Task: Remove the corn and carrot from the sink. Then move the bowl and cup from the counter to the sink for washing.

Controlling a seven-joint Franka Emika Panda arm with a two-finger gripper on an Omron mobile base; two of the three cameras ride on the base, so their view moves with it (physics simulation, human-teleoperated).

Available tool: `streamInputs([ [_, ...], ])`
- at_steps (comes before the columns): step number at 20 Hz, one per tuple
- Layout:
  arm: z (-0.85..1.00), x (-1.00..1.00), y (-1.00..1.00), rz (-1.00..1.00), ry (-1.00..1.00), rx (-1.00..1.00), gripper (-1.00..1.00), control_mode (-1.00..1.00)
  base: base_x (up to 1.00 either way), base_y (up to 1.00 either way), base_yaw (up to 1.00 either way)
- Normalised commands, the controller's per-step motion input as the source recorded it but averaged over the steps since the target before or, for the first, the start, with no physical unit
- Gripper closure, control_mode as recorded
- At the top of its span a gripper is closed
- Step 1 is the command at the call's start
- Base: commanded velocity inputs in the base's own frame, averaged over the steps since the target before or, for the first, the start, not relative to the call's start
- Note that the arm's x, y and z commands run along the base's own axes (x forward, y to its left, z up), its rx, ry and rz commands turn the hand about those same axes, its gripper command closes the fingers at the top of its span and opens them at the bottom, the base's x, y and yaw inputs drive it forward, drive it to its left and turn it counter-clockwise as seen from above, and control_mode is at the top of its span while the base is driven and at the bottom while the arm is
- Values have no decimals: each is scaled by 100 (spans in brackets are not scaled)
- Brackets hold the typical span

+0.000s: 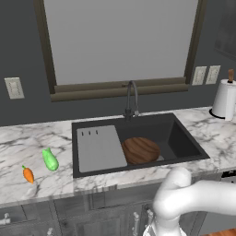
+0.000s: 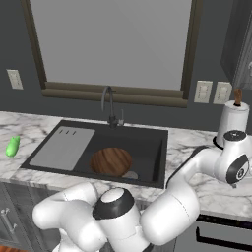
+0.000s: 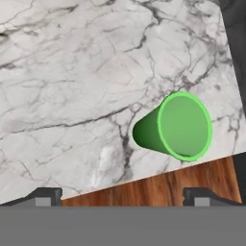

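My gripper (image 3: 123, 196), jaws spread wide and holding nothing, hangs above the marble counter (image 3: 72, 86); the green cup (image 3: 175, 127) stands near the counter's front edge, up and to the right between my fingertips, nearer the right one

cup (image 3: 175, 126) green; bowl (image 1: 140, 150) brown wood-grain; counter (image 3: 72, 86) white, grey-veined

Occlusions and cut-offs
Bowl (image 1: 140, 150) partly behind sink (image 1: 184, 144) front wall; end effector (image 3: 122, 196) fingertips in full view near bottom.
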Motion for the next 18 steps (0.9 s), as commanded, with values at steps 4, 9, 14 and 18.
streamInputs([
  [4, -12, 14, -21, 2, 4, 0, -100, -100, 0, 0, 0],
  [9, -12, 15, -19, 1, 6, 0, -100, -100, 0, 0, 0],
  [14, -8, 16, -13, 3, 3, 0, -100, -100, 0, 0, 0],
  [18, -8, 14, -17, 4, 2, 1, -100, -100, 0, 0, 0],
])
